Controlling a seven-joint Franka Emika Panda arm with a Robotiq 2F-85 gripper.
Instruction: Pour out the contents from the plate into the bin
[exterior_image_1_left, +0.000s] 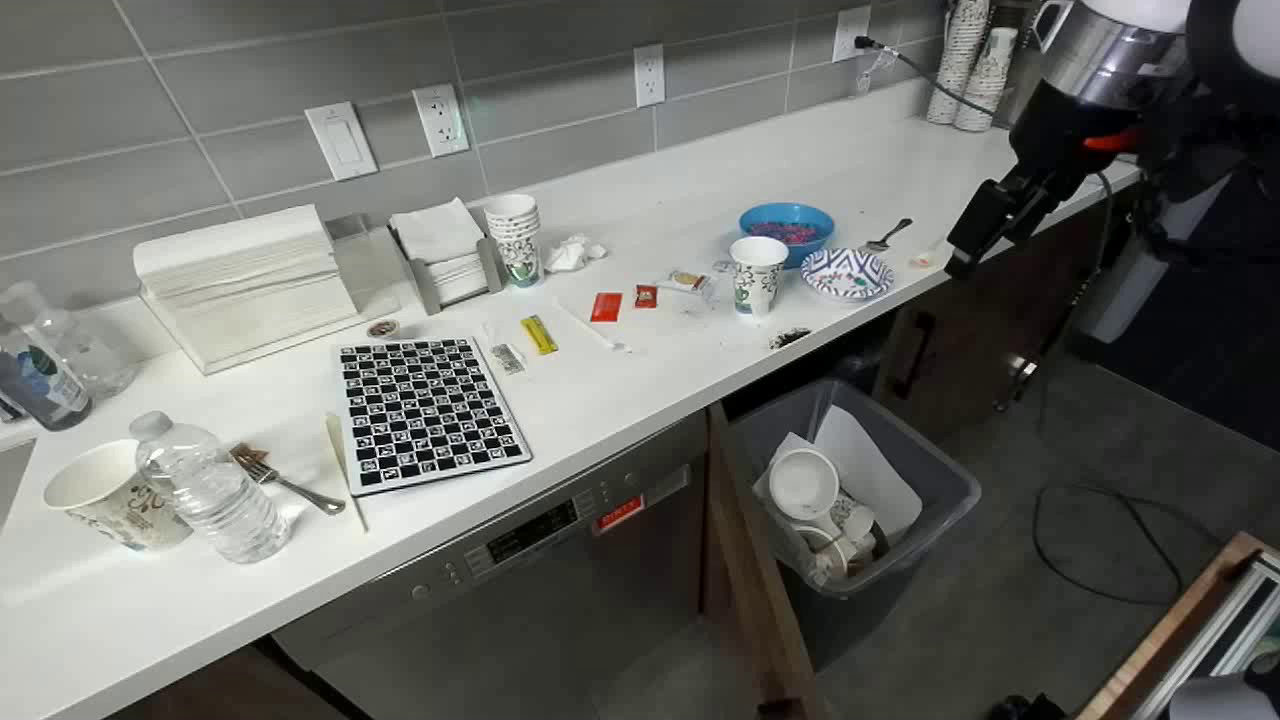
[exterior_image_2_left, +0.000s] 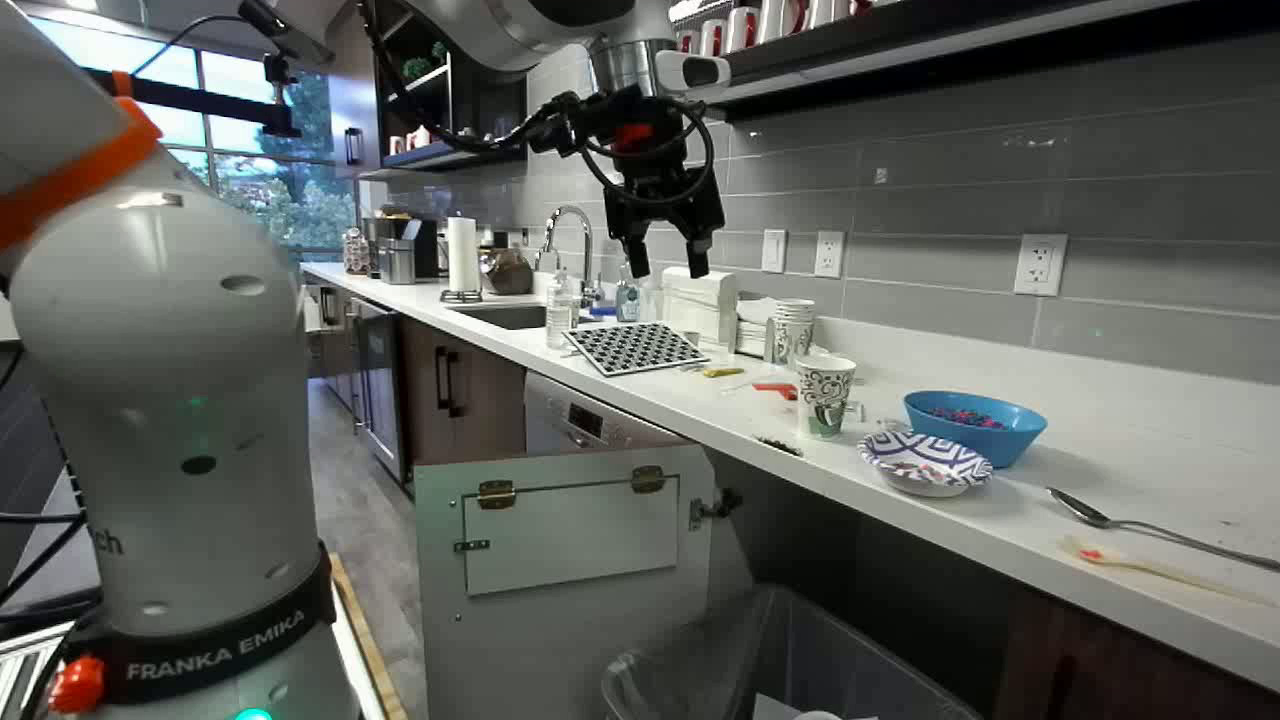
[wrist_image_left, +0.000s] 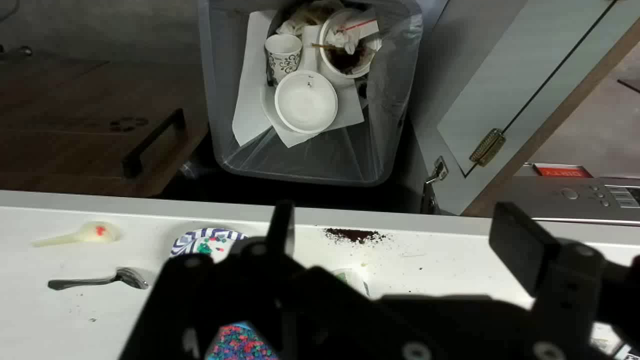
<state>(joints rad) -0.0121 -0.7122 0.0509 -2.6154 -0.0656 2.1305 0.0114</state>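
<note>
Gripper (exterior_image_2_left: 667, 265): released, jaws standing wide apart in my wrist view
Plate (exterior_image_2_left: 930, 448): on the counter (exterior_image_1_left: 640, 390) near its front edge, just beside the blue bowl (exterior_image_2_left: 1008, 440); round, alike all the way around, hollow side upward, small coloured bits (wrist_image_left: 205, 248) within
Bin (exterior_image_1_left: 860, 605): below the counter edge, square mouth upward
Red label (wrist_image_left: 562, 171): I read "DIRTY"
Arm base (exterior_image_2_left: 220, 645): I read "FRANKA EMIKA"

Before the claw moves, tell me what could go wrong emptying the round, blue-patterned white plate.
The claw could knock the round bright-blue bowl close beside the plate, spilling its small coloured pieces. Tilting the plate early might drop its bits on the white counter, short of the square, dark-grey bin.
</note>
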